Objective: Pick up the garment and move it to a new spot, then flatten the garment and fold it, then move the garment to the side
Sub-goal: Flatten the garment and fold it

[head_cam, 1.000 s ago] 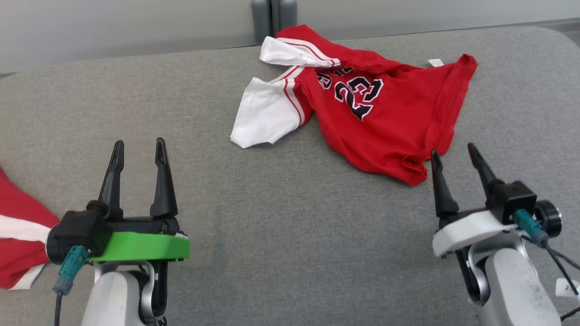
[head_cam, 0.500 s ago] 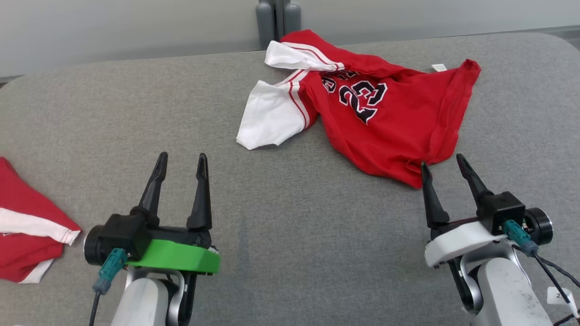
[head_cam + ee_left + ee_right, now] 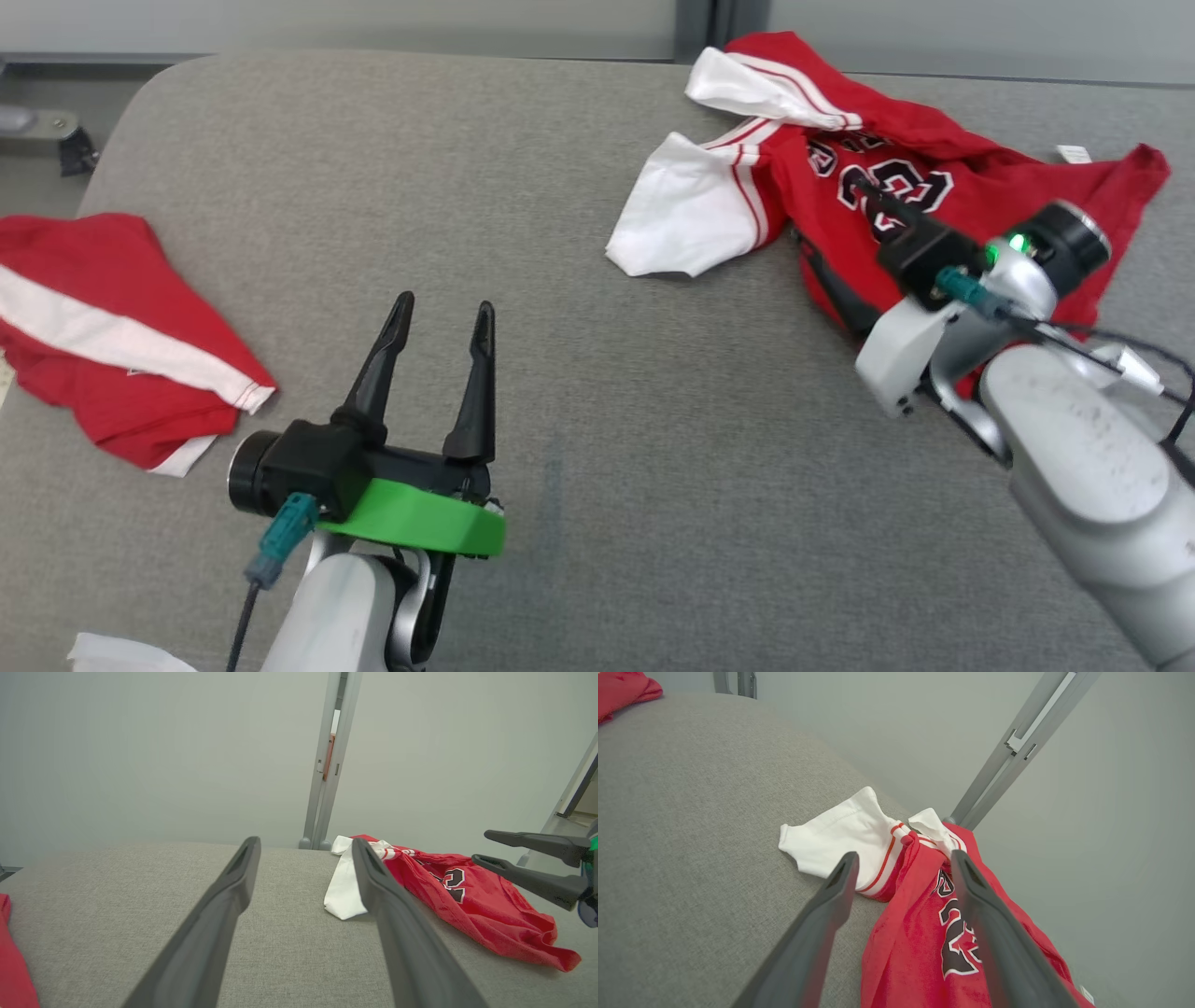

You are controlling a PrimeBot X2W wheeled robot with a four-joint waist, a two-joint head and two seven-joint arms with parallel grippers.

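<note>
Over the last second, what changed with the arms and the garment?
The right gripper reached forward and now hovers over the jersey, by its number, jaws open, nothing gripped. The head view itself shifted too. The left gripper stayed open above the grey table; jersey and the other red garment lie as before.

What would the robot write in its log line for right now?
step: jersey pickup not yet done | left tool: open, over grey table | right tool: open, above jersey, not gripping | jersey: crumpled

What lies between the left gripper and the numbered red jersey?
Nothing: the head view shows bare grey table between the left gripper and the jersey, nearest its white sleeve.
</note>
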